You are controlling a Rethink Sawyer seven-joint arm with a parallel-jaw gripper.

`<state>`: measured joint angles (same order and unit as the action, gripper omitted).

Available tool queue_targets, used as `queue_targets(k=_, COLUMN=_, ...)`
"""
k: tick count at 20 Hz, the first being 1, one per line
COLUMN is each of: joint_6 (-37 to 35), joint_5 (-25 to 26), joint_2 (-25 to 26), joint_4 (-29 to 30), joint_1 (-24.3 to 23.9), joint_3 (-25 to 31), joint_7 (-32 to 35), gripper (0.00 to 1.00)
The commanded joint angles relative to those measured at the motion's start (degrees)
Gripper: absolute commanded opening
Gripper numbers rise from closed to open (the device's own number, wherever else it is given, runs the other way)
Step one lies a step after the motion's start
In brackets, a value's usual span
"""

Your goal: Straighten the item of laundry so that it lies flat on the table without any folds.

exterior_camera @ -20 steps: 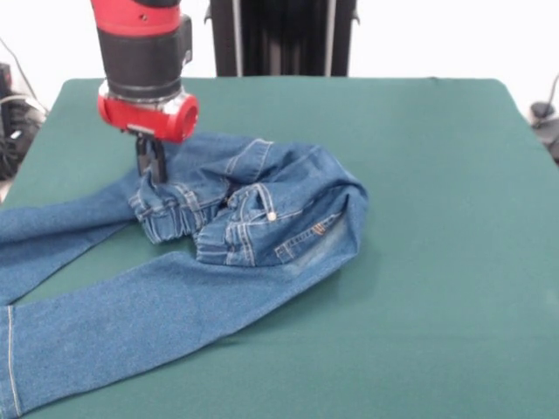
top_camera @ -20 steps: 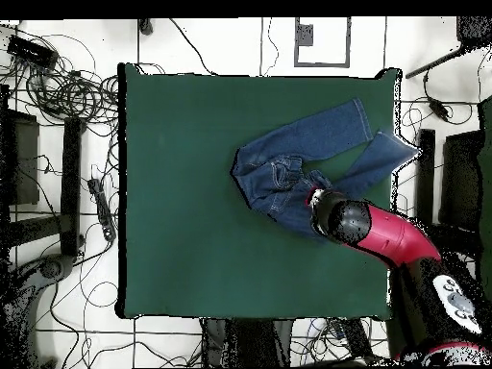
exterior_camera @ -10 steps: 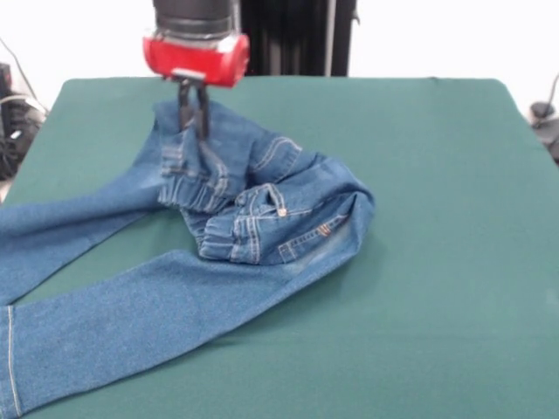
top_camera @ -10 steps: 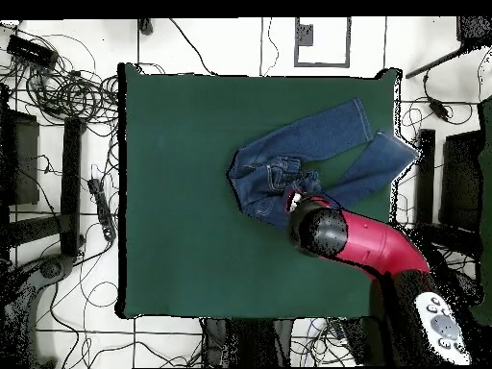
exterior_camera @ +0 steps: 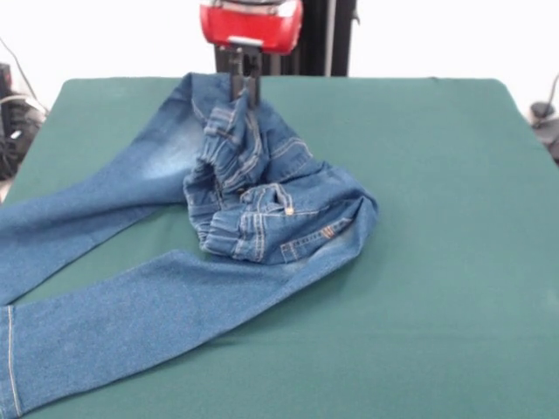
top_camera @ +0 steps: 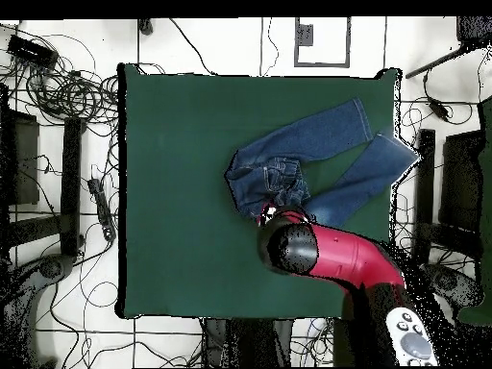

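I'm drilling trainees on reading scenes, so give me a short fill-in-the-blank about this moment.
1. The gripper is shut on the jeans' elastic ____.
2. The table cover is dark ____.
3. In the front view, both jeans legs trail toward the picture's ____ edge.

Missing words: waistband; green; left

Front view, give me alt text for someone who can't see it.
A red robot gripper pinches the waistband of a small pair of blue jeans and lifts it off a green table, its jaws shut on the denim. The waist is bunched and folded over in the middle, while both legs trail flat toward the lower left corner of the picture.
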<state>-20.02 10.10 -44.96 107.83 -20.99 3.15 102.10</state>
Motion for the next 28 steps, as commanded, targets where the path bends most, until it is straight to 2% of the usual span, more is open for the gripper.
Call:
queue_targets(k=1, joint_6=4.7, joint_5=0.9, joint_2=-0.8, joint_4=10.1, joint_1=3.4, joint_3=0.1, joint_7=10.4, gripper=0.0)
queue_targets(k=5, joint_6=8.3, joint_5=1.9, joint_2=-1.4, joint_4=12.8, joint_1=4.4, joint_3=-1.7, joint_7=10.9, gripper=0.0)
queue_targets(k=11, joint_6=14.1, joint_5=0.3, joint_2=-2.3, joint_4=20.0, joint_1=4.8, joint_3=-1.4, joint_7=13.1, gripper=0.0)
queue_targets(k=16, joint_6=13.9, joint_5=-2.2, joint_2=-3.9, joint_4=22.8, joint_1=4.6, joint_3=-0.5, joint_7=13.4, gripper=0.0)
queue_targets(k=20, joint_6=16.3, joint_5=-3.8, joint_2=-3.7, joint_4=23.6, joint_1=4.4, joint_3=-0.3, joint_7=14.9, gripper=0.0)
queue_targets(k=23, joint_6=18.4, joint_5=-2.8, joint_2=-2.4, joint_4=23.5, joint_1=4.6, joint_3=-0.7, joint_7=14.0, gripper=0.0)
queue_targets(k=28, joint_6=26.4, joint_5=2.0, joint_2=0.0, joint_4=26.9, joint_1=6.4, joint_3=-4.4, joint_7=12.6, gripper=0.0)
